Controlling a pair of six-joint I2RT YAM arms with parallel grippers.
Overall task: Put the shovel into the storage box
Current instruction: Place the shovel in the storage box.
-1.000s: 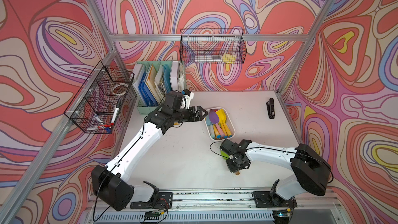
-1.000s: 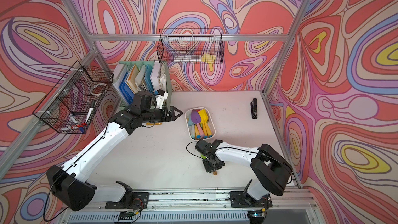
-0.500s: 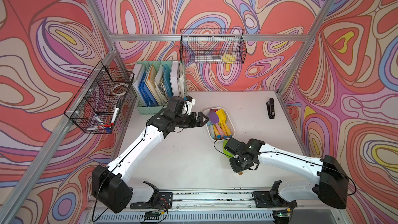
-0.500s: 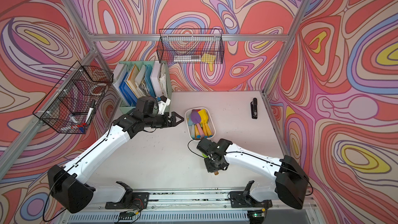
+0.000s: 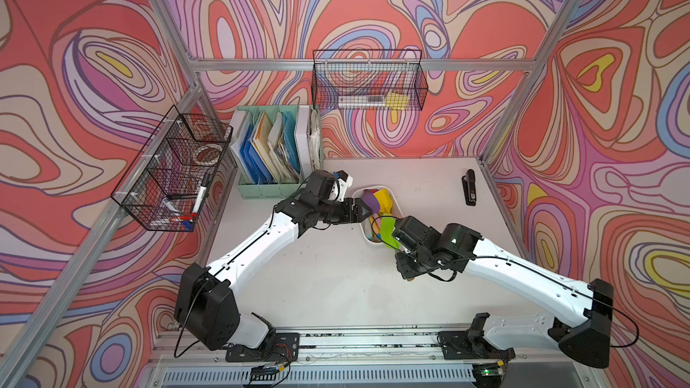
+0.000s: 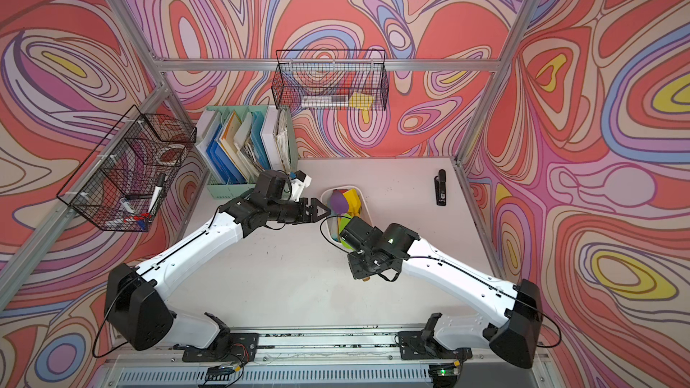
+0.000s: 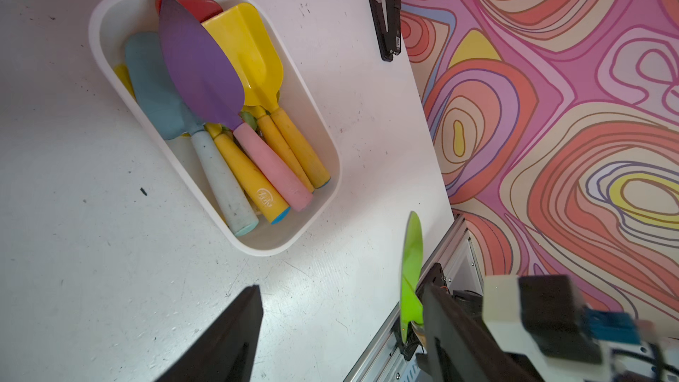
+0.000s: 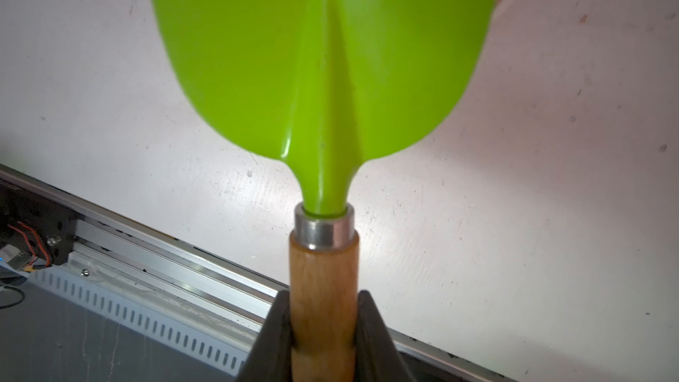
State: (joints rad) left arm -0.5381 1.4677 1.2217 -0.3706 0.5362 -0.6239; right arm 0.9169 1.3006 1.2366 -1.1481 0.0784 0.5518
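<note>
Top views: right end effector (image 5: 396, 243) carries the lime-green shovel with wooden handle (image 5: 387, 228) at the near end of the shallow white plastic storage box (image 6: 328, 229) on the white desk (image 5: 328, 278). Left end effector (image 6: 324, 213) hovers beside the box.
Left wrist: its fingers (image 7: 235, 336) are spread, empty.
Right wrist: jaws clamp the wooden handle (image 8: 323, 288).

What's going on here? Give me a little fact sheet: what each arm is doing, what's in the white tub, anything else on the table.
right gripper: shut on the wooden handle of the green shovel, held off the table
left gripper: open, holding nothing, beside the storage box
storage box contents: several shovels, the purple shovel on top
green shovel position: near the box, not yet inside
also on table: black stapler, green file organizer
</note>
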